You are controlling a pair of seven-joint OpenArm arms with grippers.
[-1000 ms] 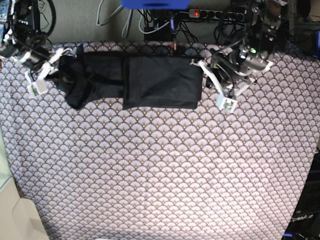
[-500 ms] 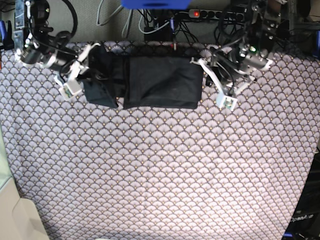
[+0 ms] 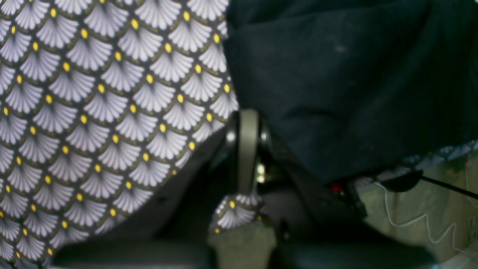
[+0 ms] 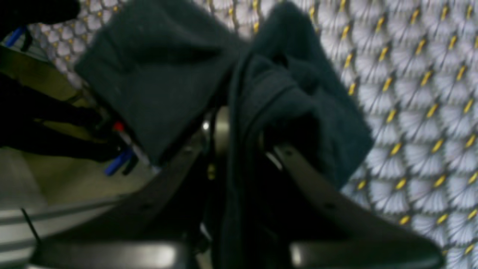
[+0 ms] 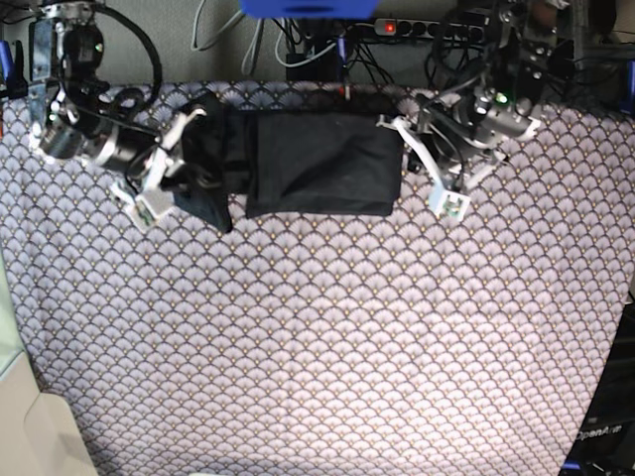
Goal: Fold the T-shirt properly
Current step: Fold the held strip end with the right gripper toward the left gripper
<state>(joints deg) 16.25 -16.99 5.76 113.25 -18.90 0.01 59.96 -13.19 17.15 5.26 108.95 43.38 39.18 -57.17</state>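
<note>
The black T-shirt lies along the far edge of the table as a folded rectangle. Its left part is bunched and lifted. My right gripper is shut on that bunched cloth, and in the right wrist view the black fabric runs between the jaws. My left gripper is shut and empty, just right of the shirt's right edge. In the left wrist view the shirt fills the upper right.
The scallop-patterned tablecloth covers the whole table. A power strip and cables lie behind the far edge. A dark box corner is at the lower right.
My right gripper has moved right, towards the folded part, carrying the shirt's left part, which is now bunched close against it. My left gripper has stayed nearly still.
</note>
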